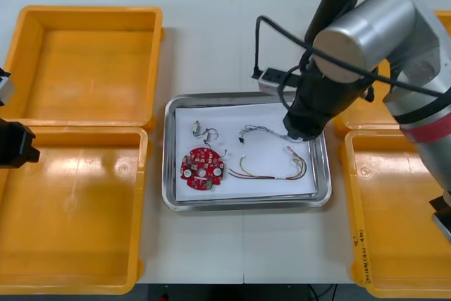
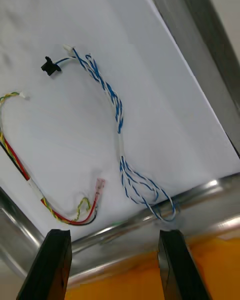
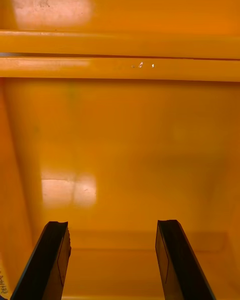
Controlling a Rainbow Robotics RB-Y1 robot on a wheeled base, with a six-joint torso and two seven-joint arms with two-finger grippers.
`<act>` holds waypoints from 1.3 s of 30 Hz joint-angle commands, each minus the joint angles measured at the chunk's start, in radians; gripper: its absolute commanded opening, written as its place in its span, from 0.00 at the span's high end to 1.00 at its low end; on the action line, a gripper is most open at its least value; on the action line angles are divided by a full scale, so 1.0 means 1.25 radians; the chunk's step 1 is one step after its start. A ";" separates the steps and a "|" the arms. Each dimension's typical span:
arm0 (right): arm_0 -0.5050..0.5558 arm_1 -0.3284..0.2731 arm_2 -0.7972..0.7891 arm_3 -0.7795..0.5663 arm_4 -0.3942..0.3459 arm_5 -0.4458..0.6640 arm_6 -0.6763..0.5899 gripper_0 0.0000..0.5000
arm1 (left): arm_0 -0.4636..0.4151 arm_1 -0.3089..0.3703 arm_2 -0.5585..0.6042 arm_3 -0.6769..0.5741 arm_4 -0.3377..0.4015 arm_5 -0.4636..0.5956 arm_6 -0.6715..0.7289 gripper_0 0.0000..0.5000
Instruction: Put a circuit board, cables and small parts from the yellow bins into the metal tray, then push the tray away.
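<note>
the right arm's jaws are spread, the two black fingers (image 2: 50, 265) standing well apart with nothing pinched between them. they hang over the right-hand rim of the metal tray (image 2: 150, 220), with a strip of orange bin wall showing just under the rim. just past the fingers, on the tray's white lining, lies the twisted blue and white cable (image 2: 119, 115); its looped end rests against the rim and its black plug end lies farther in. beside it the red and yellow cable (image 2: 62, 218) curves along the neighbouring rim, apart from the blue and white one.

from the front, the right arm (image 1: 310, 103) reaches down over the right part of the metal tray (image 1: 246, 204), which sits on the light surface (image 1: 211, 54) between the bins. in the tray, the blue and white cable (image 1: 262, 131) lies next to the arm's tip, the red and yellow cable (image 1: 268, 177) lies nearer the front rim, the round red circuit board (image 1: 202, 168) is at the left, and a small metal part (image 1: 197, 129) sits just behind the board.

the left arm's jaws are spread too, fingers (image 3: 50, 260) wide apart above the bare floor of a yellow bin (image 3: 120, 145). that left arm (image 1: 14, 144) waits at the surface's left edge, where the far left bin (image 1: 88, 61) meets the near left bin (image 1: 70, 209).
</note>
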 commanded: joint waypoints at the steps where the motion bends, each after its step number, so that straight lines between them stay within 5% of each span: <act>1: -0.062 0.004 -0.094 -0.054 -0.001 0.042 -0.040 0.00 | 0.010 0.037 0.025 -0.023 0.005 0.005 0.033 0.00; 11: -0.053 -0.076 -0.139 -0.152 -0.019 0.042 -0.214 0.00 | 0.010 0.028 0.025 -0.020 0.005 0.005 0.040 0.00; 24: 0.001 -0.203 -0.227 -0.179 -0.129 0.042 -0.255 0.00 | 0.010 0.028 0.025 -0.020 0.005 0.005 0.040 0.00; 39: 0.004 -0.175 -0.184 -0.204 -0.178 0.042 -0.264 0.00 | 0.010 0.028 0.025 -0.020 0.005 0.005 0.040 0.00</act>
